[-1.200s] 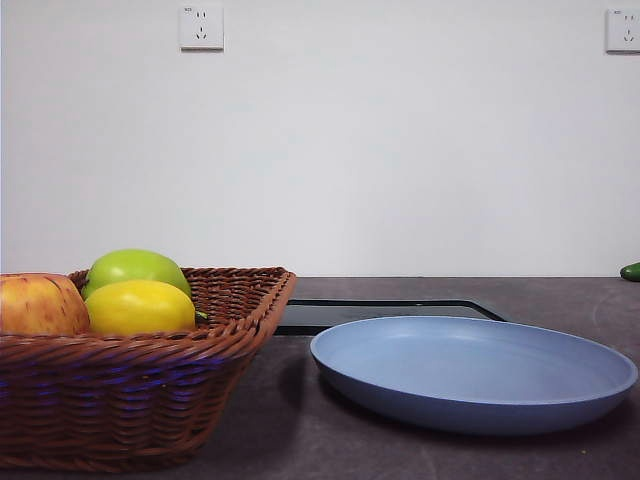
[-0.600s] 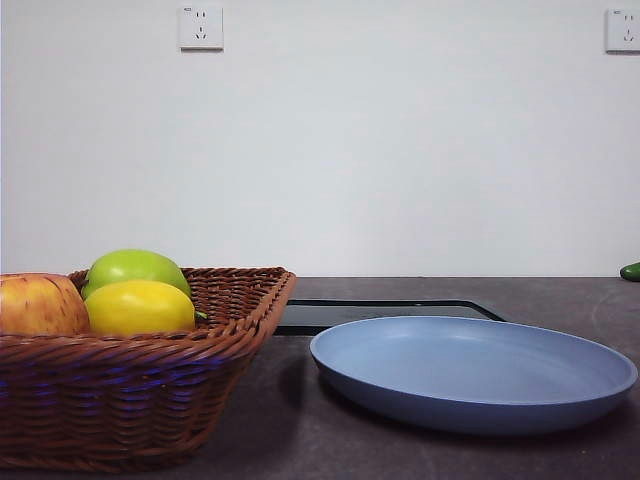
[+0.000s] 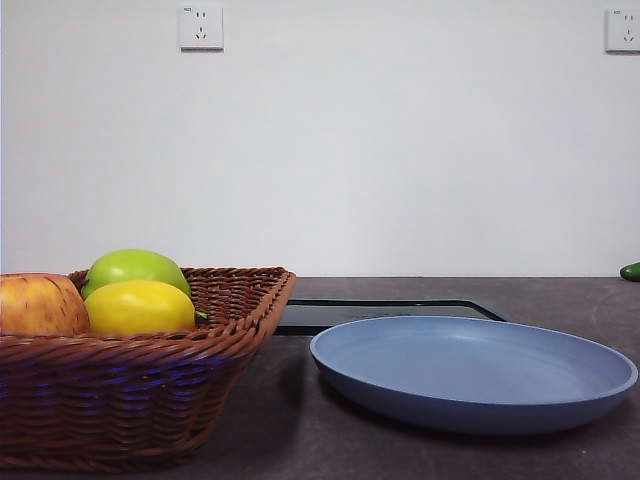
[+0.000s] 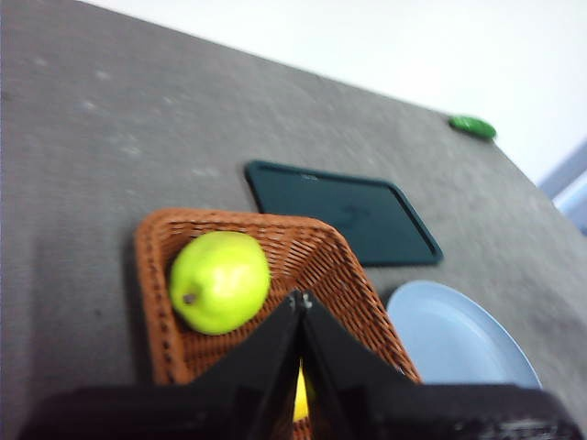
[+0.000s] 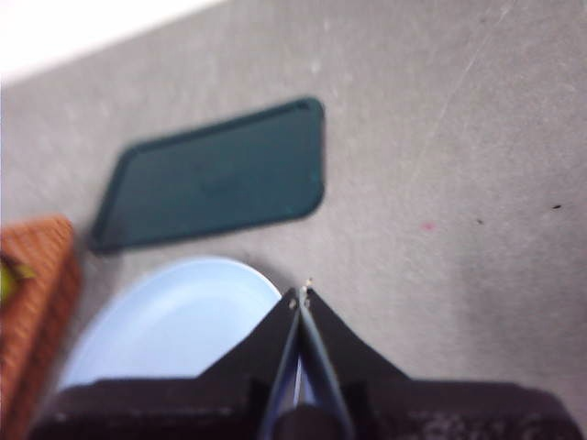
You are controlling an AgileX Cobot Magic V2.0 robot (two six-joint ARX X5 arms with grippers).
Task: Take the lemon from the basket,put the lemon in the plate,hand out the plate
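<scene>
My left claw (image 4: 300, 302) hangs above the brown woven wicker basket (image 3: 215, 345), jaws clenched together on nothing; my right claw (image 5: 301, 295) waits over the near rim of the matte light-blue round plate (image 3: 470, 372), likewise closed and empty. The smooth bright-yellow oval lemon (image 3: 140, 307) lies inside the basket, touching the round green apple (image 3: 135, 268) behind it and the red-yellow apple (image 3: 40, 305) beside it. I judge the lemon light, firm and slightly slippery; grip it across its short axis at mid-body, where the rind is widest. The basket weave is coarse and ridged with a braided rim. The plate stands just beside the basket, with the flat black tray (image 3: 390, 311) behind it on the dark grey surface (image 3: 290, 430).
</scene>
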